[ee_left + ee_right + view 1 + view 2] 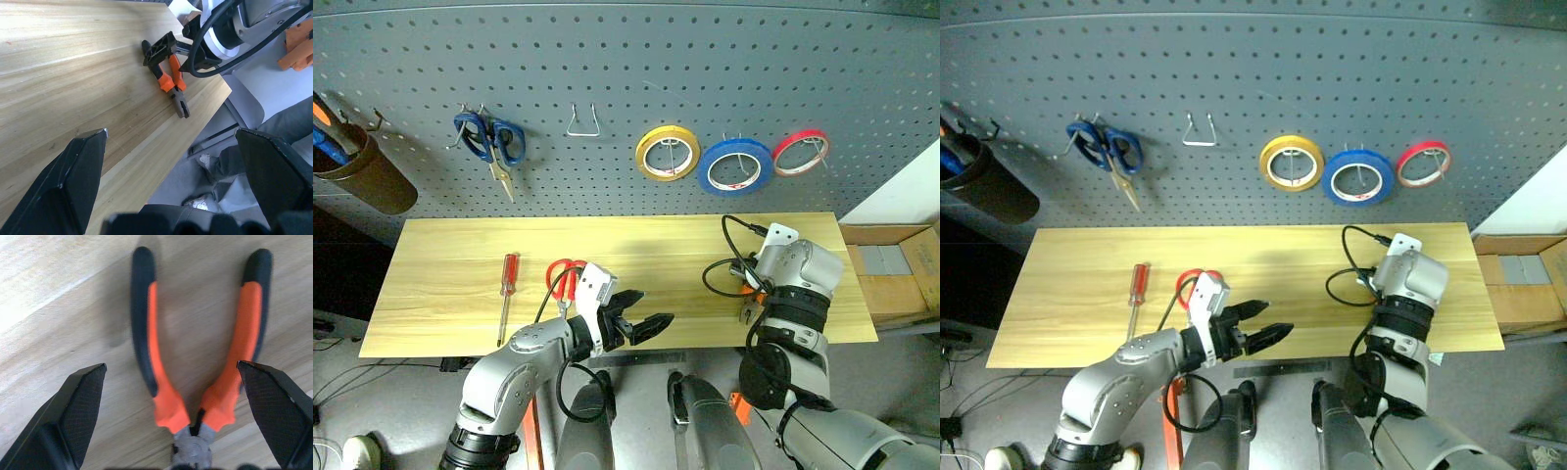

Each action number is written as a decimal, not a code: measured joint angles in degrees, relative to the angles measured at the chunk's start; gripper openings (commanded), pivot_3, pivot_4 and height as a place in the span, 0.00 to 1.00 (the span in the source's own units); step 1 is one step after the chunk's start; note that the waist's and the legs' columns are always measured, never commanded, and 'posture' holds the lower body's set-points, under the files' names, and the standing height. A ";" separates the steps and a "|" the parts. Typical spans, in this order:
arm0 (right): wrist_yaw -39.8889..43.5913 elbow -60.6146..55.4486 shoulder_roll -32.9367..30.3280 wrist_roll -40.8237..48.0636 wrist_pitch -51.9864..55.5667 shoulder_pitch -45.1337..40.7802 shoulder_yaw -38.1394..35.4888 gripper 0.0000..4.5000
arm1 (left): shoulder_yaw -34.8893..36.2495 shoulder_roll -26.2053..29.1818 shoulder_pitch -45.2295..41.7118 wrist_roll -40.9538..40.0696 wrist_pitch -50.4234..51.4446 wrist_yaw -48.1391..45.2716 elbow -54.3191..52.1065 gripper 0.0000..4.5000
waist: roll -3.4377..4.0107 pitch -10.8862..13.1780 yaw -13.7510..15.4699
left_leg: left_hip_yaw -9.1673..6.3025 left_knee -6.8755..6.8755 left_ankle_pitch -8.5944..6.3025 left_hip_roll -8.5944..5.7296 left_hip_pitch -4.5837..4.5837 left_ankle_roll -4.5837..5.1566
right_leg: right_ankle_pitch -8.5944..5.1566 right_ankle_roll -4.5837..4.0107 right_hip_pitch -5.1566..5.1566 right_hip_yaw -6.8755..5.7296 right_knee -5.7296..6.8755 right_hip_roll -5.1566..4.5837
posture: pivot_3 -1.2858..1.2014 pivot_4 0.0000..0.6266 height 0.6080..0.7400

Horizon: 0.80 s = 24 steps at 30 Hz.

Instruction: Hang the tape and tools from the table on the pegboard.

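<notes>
Your right gripper [176,431] hangs wide open and empty just above the pliers [195,372], its fingers [73,416] standing either side of the tool without touching it. The pliers lie flat on the table [440,294] near its front right edge, their long axis running front to back: the steel nose points toward the table's front edge and the two orange-and-black handles spread away toward the pegboard [626,88].

Your left gripper [646,325] is also spread wide and holds nothing; it sits over the table's front edge, aimed across toward the right arm.

The red scissors [563,279] lie on the table partly hidden behind the left wrist. The red screwdriver [507,294] lies left of them, its handle toward the pegboard and its shaft toward the front edge.

The blue tape [734,166] already hangs on a pegboard hook, between a yellow roll [667,153] and a red roll [800,153].
</notes>
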 measured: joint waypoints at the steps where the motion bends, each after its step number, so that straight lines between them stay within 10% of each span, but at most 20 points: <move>1: -0.04 -0.10 -0.18 -0.01 -0.21 0.61 0.59 0.99 | 0.03 0.00 0.21 -0.04 0.06 0.15 0.00 1.00 | 0.00 0.00 0.01 | -0.01 0.00 0.00 0.00 0.00 0.00 | 0.00 0.00 0.00 -0.02 -0.01 0.00 | 0.55 0.59 1.00; 15: -1.70 0.04 -0.18 1.27 -2.60 3.28 0.77 0.99 | 0.20 0.66 0.38 -0.58 0.96 0.77 -0.16 1.00 | 0.00 0.00 0.01 | 0.00 -0.01 0.00 0.00 0.00 0.00 | 0.00 0.00 0.00 0.00 -0.02 0.00 | 0.55 0.60 1.00; 24: 0.03 1.62 -1.83 3.45 -4.75 3.82 1.31 0.54 | 0.25 1.26 0.35 -1.43 0.97 0.86 -0.17 1.00 | 0.01 0.01 0.04 | 0.00 -0.01 0.00 0.00 0.00 0.00 | 0.00 0.00 0.00 0.01 -0.03 0.00 | 0.55 0.61 1.00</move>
